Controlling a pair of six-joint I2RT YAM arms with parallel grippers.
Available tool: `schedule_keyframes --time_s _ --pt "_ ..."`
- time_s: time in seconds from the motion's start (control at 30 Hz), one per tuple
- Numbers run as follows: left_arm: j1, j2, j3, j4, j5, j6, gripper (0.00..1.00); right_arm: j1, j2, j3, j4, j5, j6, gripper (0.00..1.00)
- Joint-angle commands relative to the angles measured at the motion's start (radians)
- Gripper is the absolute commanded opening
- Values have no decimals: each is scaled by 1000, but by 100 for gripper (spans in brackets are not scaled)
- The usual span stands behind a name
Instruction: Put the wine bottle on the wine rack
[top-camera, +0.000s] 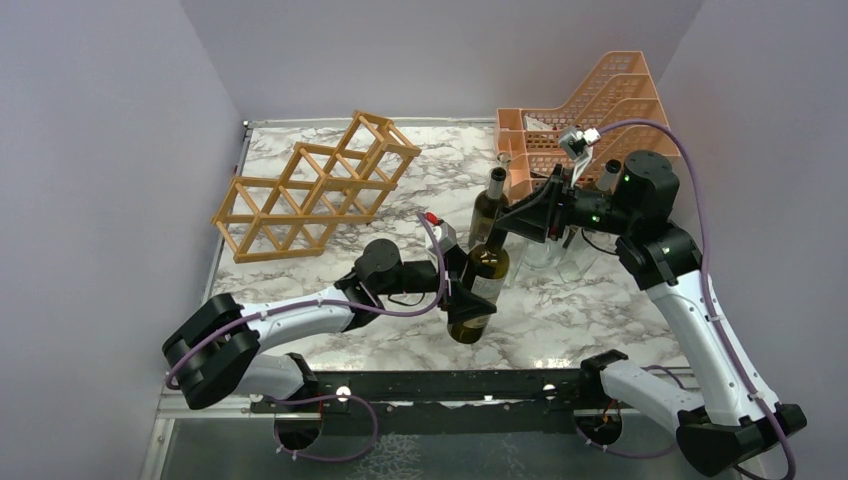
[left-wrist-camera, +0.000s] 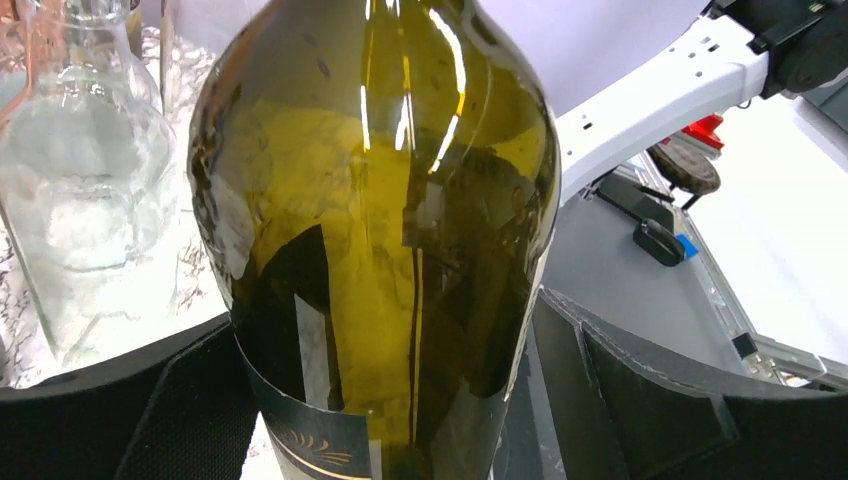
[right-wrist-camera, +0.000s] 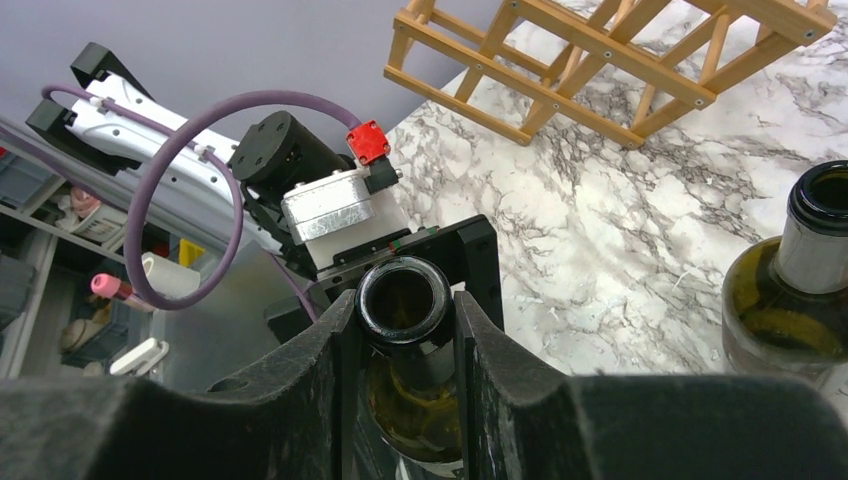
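Observation:
The wine bottle, olive-green glass with a dark label, hangs tilted above the marble table, mouth towards the back. My right gripper is shut on its neck; the right wrist view shows the open mouth clamped between both fingers. My left gripper is open, its fingers on either side of the bottle's body, with a gap showing on the right side. The wine rack, a light wooden lattice, lies at the back left, apart from both grippers, and its corner shows in the right wrist view.
A second green bottle stands upright just behind the held one, and shows again in the right wrist view. Clear glass vessels stand under the right arm. A peach-orange mesh tray organiser sits at the back right. Walls close in on three sides.

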Motion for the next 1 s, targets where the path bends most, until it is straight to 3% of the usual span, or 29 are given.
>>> schedule_keyframes --time_s 0.0,0.5,0.57,0.63,0.8,0.87,0.9,0.93,0.97 --pt "-8 -34 12 72 -27 -11 99 7 -28 7 115 -49 69 1" --pt "-9 24 64 76 -15 20 99 7 -71 -14 164 -103 95 1" --pt "-10 33 73 76 -5 20 95 7 -76 -21 174 -115 102 1" --pt "-12 36 77 98 16 30 85 7 -80 -24 177 -122 107 1" --pt "-14 10 83 124 23 92 41 6 -85 -9 111 -117 74 5" --pt "-14 1 96 123 19 130 23 7 -88 9 55 -87 45 20" --pt "-13 -3 102 123 23 151 6 5 -92 15 33 -73 33 27" --pt "-13 -8 109 120 19 173 0 6 -96 21 12 -59 25 35" --pt "-12 -13 114 119 11 194 0 6 -101 29 -6 -43 19 47"
